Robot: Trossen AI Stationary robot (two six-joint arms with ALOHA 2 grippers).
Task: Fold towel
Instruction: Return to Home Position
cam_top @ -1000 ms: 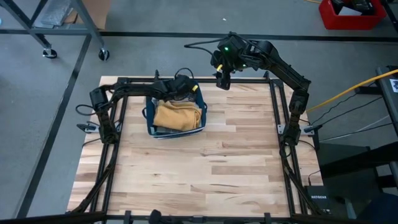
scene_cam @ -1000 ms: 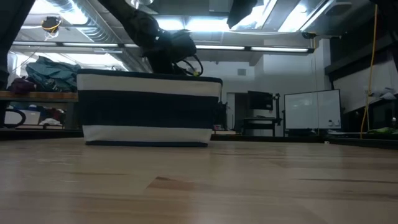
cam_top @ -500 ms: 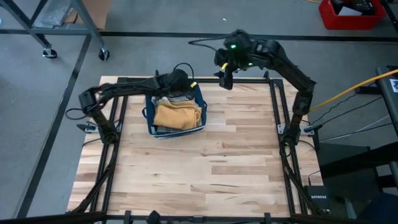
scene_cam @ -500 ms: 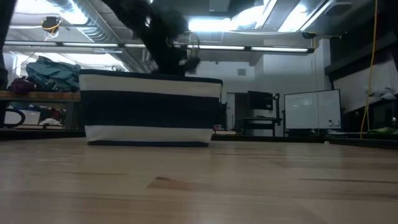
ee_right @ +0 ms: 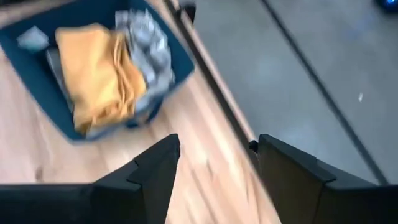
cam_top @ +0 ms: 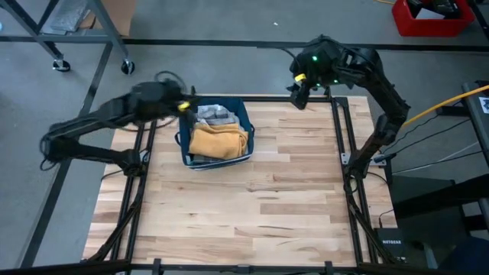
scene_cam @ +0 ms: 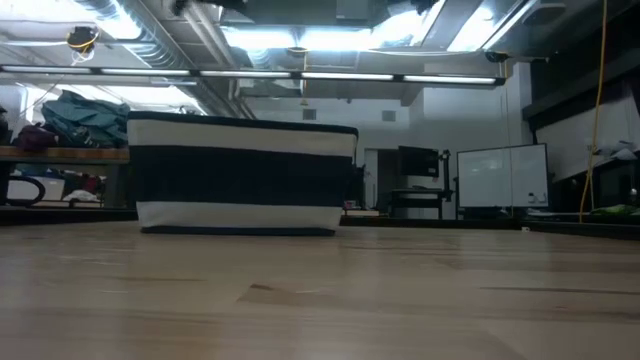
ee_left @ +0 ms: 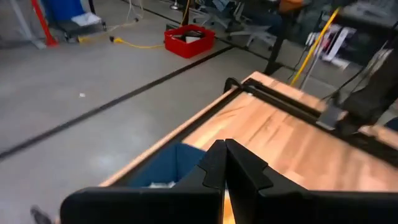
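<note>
At the plank table's (cam_top: pixel 290 191) 11 o'clock, one striped fabric organizer (scene_cam: pixel 240 170) holds two folded towels: mustard towel (cam_top: pixel 218 141), grey towel (cam_top: pixel 216 114); left gripper (ee_left: pixel 224 149) clenched empty beside it, right gripper (ee_right: pixel 217 142) spread at 1 o'clock.

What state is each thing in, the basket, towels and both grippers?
laundry organizer, upright, filled
yellow towel, folded, inside organizer
grey towel, inside, beside the yellow one
left gripper, shut, empty, beside the organizer
right gripper, open, empty, over the table's far edge
</note>
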